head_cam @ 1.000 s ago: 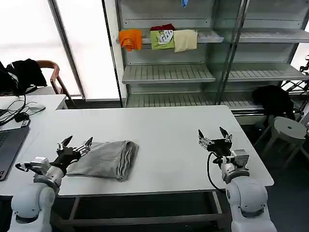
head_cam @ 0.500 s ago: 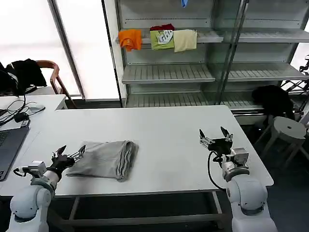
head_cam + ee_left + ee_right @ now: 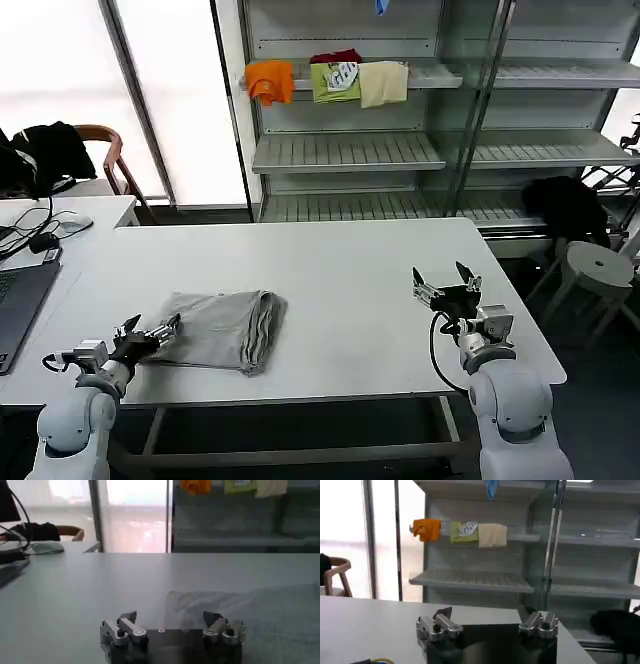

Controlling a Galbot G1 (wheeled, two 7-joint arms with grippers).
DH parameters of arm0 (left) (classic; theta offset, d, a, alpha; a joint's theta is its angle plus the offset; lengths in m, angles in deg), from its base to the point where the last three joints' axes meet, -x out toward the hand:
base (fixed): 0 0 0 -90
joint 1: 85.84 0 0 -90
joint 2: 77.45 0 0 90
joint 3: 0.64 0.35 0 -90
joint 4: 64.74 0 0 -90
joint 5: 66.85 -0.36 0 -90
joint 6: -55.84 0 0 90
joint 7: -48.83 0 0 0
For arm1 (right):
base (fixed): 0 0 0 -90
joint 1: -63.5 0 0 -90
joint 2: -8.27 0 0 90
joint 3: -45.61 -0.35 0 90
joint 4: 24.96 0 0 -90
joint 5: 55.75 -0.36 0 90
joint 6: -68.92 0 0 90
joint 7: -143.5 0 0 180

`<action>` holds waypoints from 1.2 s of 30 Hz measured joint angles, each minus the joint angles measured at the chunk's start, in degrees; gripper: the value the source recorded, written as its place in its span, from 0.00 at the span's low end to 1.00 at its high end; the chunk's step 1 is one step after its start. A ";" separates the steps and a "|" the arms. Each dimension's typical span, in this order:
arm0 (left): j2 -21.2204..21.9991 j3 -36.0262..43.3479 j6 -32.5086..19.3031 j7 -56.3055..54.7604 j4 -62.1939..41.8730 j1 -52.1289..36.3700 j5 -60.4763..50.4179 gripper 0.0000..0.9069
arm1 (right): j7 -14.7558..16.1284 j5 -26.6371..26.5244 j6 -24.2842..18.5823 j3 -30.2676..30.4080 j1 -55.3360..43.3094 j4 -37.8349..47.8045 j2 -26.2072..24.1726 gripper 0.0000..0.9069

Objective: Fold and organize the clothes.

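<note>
Left pincer (image 3: 152, 328) sits low over the near-left part of the white table (image 3: 340, 270), fingers spread wide and holding nothing, tips at the near-left edge of the folded grey shirt (image 3: 218, 328); contact with the cloth cannot be told from the head view. Left wrist view: same pincer (image 3: 170, 617) with both fingertips apart, the left one over bare table (image 3: 75, 590), the right one over the grey shirt (image 3: 260, 615) lying flat. Right pincer (image 3: 445, 281) hovers over the right side of the table, well apart from the shirt, fingers wide and empty; right wrist view confirms the gap between its fingers (image 3: 490, 614). Shirt lies as a compact folded bundle on the left half of the table, with stacked fold edges along its right side. Laptop (image 3: 18, 300) and cables rest on the adjoining desk at far left. Shelf unit (image 3: 350, 150) stands behind the table, with orange (image 3: 270, 80), green (image 3: 336, 80) and cream (image 3: 384, 83) folded garments draped over an upper shelf. Round stool (image 3: 600, 268) stands at right.
</note>
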 measured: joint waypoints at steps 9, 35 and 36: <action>0.41 0.35 -0.42 0.40 -0.96 0.75 0.26 0.06 | -0.13 -0.97 0.14 0.27 -0.15 -0.12 0.05 1.00; 0.29 -0.41 -3.81 2.38 0.04 -0.15 -3.61 0.01 | 0.07 -1.28 -0.28 -0.27 -0.03 0.64 -0.32 1.00; -0.13 -0.83 -4.19 2.60 0.04 -0.27 -4.18 0.02 | 0.10 -1.29 -0.37 -0.35 -0.04 0.76 -0.32 1.00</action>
